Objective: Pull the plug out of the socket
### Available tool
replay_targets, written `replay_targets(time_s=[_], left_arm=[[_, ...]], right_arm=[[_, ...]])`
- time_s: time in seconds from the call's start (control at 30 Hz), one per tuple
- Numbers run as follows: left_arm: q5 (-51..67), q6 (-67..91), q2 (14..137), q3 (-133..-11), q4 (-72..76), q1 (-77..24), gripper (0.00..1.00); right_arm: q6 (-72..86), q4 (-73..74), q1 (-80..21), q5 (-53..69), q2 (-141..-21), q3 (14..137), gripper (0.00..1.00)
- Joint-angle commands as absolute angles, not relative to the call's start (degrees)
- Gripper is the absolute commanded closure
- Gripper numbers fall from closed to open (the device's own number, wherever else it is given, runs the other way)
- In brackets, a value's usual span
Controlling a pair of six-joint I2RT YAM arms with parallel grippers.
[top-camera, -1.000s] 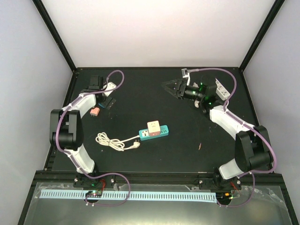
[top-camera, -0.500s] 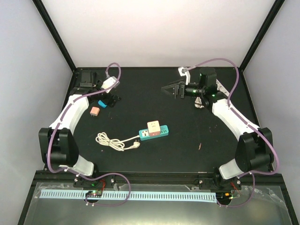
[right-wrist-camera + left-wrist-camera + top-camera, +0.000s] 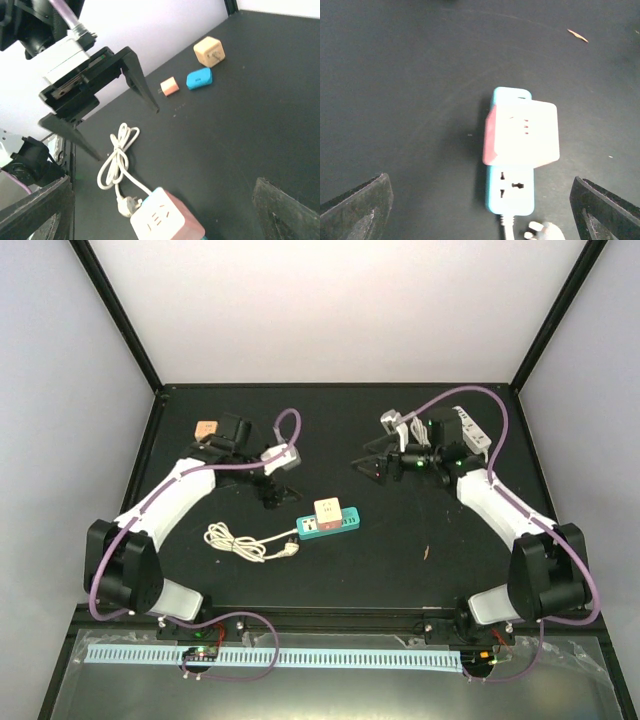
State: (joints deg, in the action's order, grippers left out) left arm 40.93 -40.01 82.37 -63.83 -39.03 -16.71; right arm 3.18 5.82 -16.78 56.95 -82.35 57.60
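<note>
Plug [image 3: 329, 510] sits in teal socket strip [image 3: 348, 524], centre of black table [image 3: 400, 560]. Left claw [image 3: 270, 492] spread wide, empty; right claw [image 3: 368, 467] likewise. Right wrist view alone catches pink block [image 3: 169, 86] and blue block [image 3: 199, 78]. White walls.

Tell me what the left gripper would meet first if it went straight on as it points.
Most likely the white cube plug on the teal power strip: it sits centred ahead of the open left gripper in the wrist view. Depth is unclear, so the table might come first.
</note>
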Motion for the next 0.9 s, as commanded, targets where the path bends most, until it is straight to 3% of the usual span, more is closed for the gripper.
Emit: replay_targets(time_s=[0.0, 0.67, 0.87], left_arm=[[38.37, -41.37, 82.43, -60.40, -37.92, -22.51, 0.01], [19.15, -34.23, 89.33, -57.01, -26.71, -36.56, 0.01], [17.09, -33.55, 91.74, -57.82, -24.58, -38.43, 0.03]], right_arm=[[9.72, -6.28, -15.85, 56.34, -80.35, 50.25, 0.00], [13.65, -9.30, -14.09, 56.37, -85.61, 47.22, 0.01], [15.99, -11.06, -13.62, 57.93, -88.16, 46.35, 0.07]])
